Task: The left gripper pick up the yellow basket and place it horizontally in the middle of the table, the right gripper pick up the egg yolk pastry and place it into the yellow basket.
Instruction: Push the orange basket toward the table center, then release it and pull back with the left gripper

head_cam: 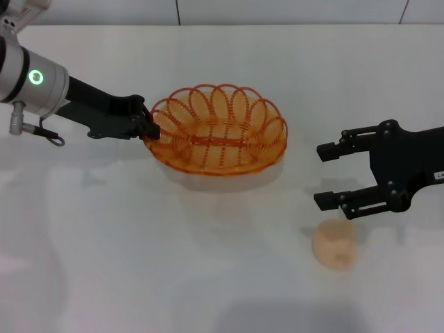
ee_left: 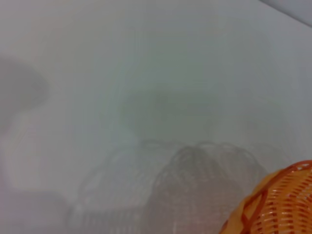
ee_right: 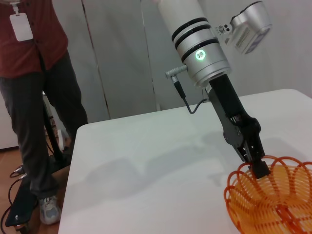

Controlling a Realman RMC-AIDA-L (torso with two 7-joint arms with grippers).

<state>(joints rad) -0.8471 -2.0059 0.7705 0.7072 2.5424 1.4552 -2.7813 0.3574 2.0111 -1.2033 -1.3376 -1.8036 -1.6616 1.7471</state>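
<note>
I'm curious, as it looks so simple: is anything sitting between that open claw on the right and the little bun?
Nothing visible. The right gripper hangs open just behind the egg yolk pastry, with only bare table between them.

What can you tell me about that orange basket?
The oval, translucent orange-yellow wire-like basket has a looped, scalloped rim and a coiled base. It is empty and upright, seemingly lifted just above the white table, casting a shadow beneath. The left hand, a black two-fingered claw, is clamped on its rim at one end.

pale wall panels (ee_right: 122,58), wooden floor (ee_right: 9,170)
</note>
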